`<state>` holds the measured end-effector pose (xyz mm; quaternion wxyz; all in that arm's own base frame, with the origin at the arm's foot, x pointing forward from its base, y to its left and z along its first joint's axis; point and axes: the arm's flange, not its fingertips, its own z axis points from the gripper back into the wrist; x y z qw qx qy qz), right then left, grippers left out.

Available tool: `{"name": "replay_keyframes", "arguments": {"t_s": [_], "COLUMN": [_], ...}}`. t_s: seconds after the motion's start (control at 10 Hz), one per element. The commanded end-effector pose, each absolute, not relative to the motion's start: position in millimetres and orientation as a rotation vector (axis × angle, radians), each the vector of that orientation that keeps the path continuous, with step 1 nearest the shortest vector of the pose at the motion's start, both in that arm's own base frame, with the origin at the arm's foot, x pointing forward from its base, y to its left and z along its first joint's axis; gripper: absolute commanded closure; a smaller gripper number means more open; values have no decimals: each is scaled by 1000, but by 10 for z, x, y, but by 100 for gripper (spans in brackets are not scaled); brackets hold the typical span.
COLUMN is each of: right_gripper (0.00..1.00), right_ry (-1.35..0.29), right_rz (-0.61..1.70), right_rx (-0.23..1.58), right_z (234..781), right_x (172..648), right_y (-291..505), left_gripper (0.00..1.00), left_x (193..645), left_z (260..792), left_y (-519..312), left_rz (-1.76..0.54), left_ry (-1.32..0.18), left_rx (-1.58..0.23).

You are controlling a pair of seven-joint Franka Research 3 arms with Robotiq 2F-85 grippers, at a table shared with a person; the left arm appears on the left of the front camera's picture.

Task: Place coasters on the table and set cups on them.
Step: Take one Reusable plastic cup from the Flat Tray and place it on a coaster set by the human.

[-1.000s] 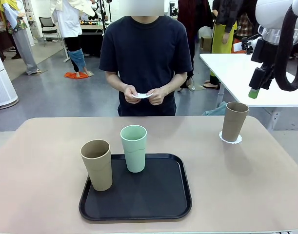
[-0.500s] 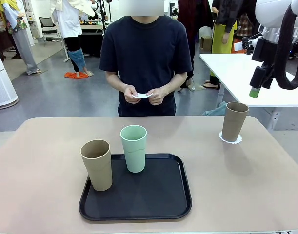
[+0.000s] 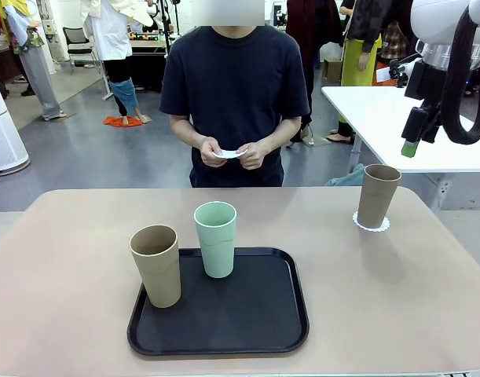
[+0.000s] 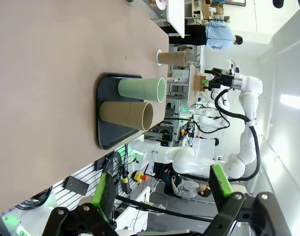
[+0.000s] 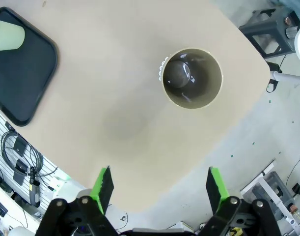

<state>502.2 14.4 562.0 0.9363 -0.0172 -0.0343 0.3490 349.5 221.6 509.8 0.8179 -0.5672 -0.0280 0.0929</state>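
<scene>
Cups stand in three spots on the beige table point(image 3: 67, 259). At the right of the front view, one tan-brown cup point(image 3: 379, 195) sits upright on a white scalloped coaster point(image 3: 371, 225). At lower centre lies the black tray point(image 3: 240, 322). The mint green cup point(image 3: 216, 239) stands upright toward its far left part, and the second tan-brown cup point(image 3: 156, 265) stands at its left edge. These two are just beside each other.

At upper centre, behind the table, the person holds a thin white disc point(image 3: 232, 153) between both hands point(image 3: 212, 152).

The right gripper point(image 3: 411, 146) hangs in the upper right of the front view, raised well apart from the cup on the coaster. In the right wrist view its green-padded fingers point(image 5: 102, 185) stand wide apart with nothing between them. That cup shows from above at upper right of centre, the coaster's scallops peeking out at its left.

In the left wrist view the left gripper point(image 4: 162, 189) is spread wide and empty at the bottom edge. The tray with its two cups lies sideways mid-frame.
</scene>
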Motion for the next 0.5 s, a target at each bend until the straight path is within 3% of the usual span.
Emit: {"name": "replay_keyframes", "arguments": {"t_s": [0.0, 0.4], "right_gripper": [0, 0], "right_ry": [-82, -82], "right_rz": [705, 705], "right_rx": [-38, -38], "right_z": [5606, 5606], "right_x": [5001, 5001], "right_y": [147, 147], "left_gripper": [0, 0], "left_x": [3501, 3501], "left_z": [5112, 5112], "left_y": [2219, 2219], "left_rz": [203, 203], "left_ry": [-81, -81], "left_rx": [-1214, -1214]}}
